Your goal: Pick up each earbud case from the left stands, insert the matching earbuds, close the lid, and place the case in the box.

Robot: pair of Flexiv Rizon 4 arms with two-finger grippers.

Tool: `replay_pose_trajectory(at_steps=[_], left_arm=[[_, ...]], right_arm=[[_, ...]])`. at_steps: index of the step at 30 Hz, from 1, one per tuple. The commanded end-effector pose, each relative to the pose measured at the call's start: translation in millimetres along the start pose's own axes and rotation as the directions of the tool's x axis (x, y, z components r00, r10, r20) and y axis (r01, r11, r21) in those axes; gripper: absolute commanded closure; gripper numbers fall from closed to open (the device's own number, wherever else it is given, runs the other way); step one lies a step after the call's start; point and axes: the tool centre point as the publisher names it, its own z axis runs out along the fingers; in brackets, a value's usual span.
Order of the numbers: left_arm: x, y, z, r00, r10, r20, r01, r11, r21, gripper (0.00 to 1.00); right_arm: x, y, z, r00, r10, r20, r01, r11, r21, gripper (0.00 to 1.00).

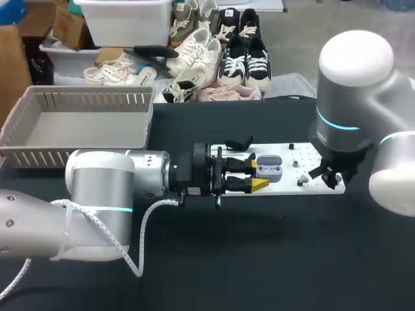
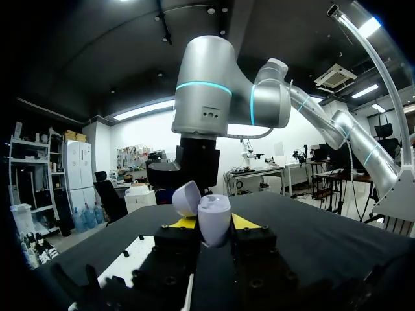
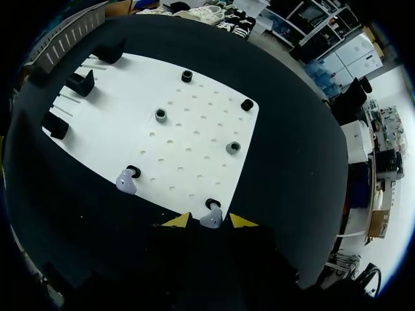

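My left gripper [image 1: 258, 175] is shut on a lavender earbud case [image 1: 269, 167], held over the white board [image 1: 292, 155] with its lid open. In the left wrist view the case [image 2: 214, 219] sits between the yellow tips of my left gripper [image 2: 214, 223], its lid [image 2: 187, 197] tipped back. My right gripper [image 1: 331, 176] hangs over the board's right end. In the right wrist view a lavender earbud [image 3: 211, 218] on its peg lies between the tips of my right gripper [image 3: 209, 221], with small gaps on both sides. A second earbud [image 3: 126, 182] rests on another peg.
A grey slatted basket [image 1: 78, 123] stands at the back left of the black table. Black case stands [image 3: 79, 83] rise at the board's left end [image 1: 238, 143]. Several bare pegs [image 3: 233, 148] dot the board [image 3: 194, 129].
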Motion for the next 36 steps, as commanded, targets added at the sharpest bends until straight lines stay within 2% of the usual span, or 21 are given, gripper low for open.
replay_pose_trajectory(at_steps=[1,8,14,17,36], left_arm=[[0.1,-1.0,0.2,1.000,0.001,0.001,-0.001,1.000,-0.005,1.00],[0.1,-1.0,0.2,1.000,0.001,0.001,-0.001,1.000,-0.005,1.00],[0.1,-1.0,0.2,1.000,0.001,0.001,-0.001,1.000,-0.005,1.00],[0.1,-1.0,0.2,1.000,0.001,0.001,-0.001,1.000,-0.005,1.00],[0.1,-1.0,0.2,1.000,0.001,0.001,-0.001,1.000,-0.005,1.00]], right_arm=[[0.0,0.4,0.3,1.000,0.001,0.002,-0.001,1.000,0.002,0.67],[-0.9,0.3,1.7,1.000,0.000,-0.002,0.000,1.000,0.005,0.71],[-1.8,0.7,3.1,1.000,-0.001,-0.004,0.001,1.000,0.004,0.86],[-2.1,1.0,3.7,1.000,-0.001,-0.005,0.001,1.000,0.002,1.00],[-2.6,0.4,1.1,1.000,0.000,-0.003,0.000,1.000,0.000,1.00]])
